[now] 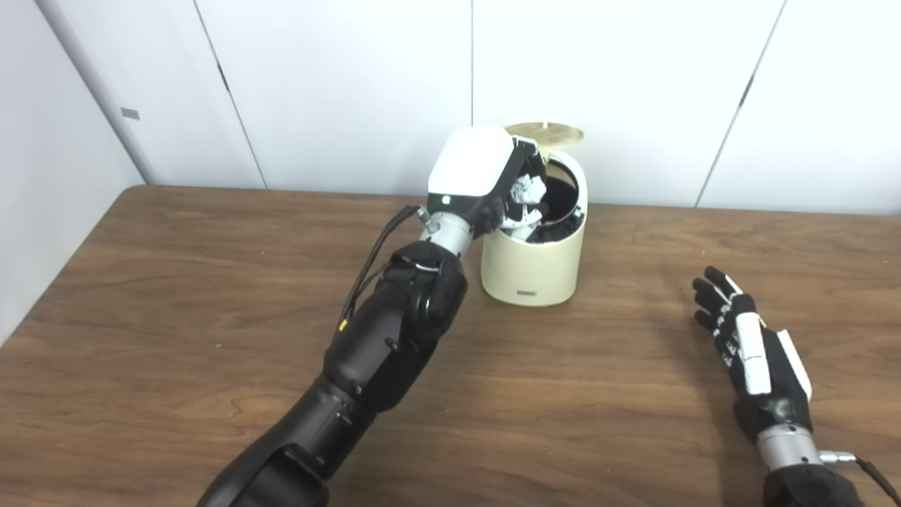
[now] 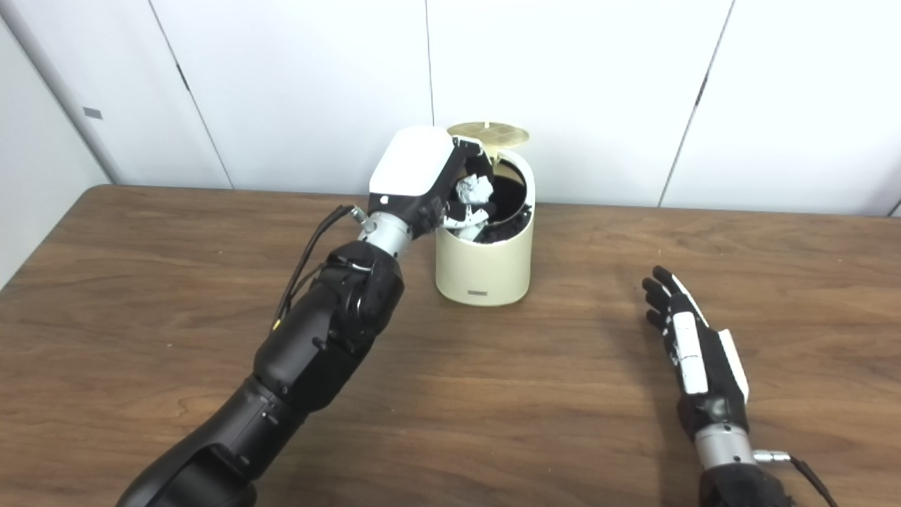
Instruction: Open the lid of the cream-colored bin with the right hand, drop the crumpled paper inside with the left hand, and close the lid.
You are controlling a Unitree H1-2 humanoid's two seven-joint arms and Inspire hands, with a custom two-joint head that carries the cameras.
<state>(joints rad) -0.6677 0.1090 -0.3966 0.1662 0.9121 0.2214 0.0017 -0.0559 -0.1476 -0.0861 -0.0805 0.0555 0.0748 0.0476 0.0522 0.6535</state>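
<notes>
Left hand (image 1: pixel 486 183) fingers round crumpled paper (image 1: pixel 528 191) over open bin (image 1: pixel 535 260)

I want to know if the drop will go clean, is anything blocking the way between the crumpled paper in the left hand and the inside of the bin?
Nothing visible does. The lid stands raised at the back of the bin, the mouth is open, and the left hand holds the crumpled paper right over it. The right hand is held apart above the table.

Bin (image 1: pixel 533 264) at table (image 1: pixel 176 296) rear-ctr; lid (image 1: pixel 545 132) up behind; paper (image 1: pixel 526 190) over opening; right hand (image 1: pixel 757 359) front-right.
</notes>
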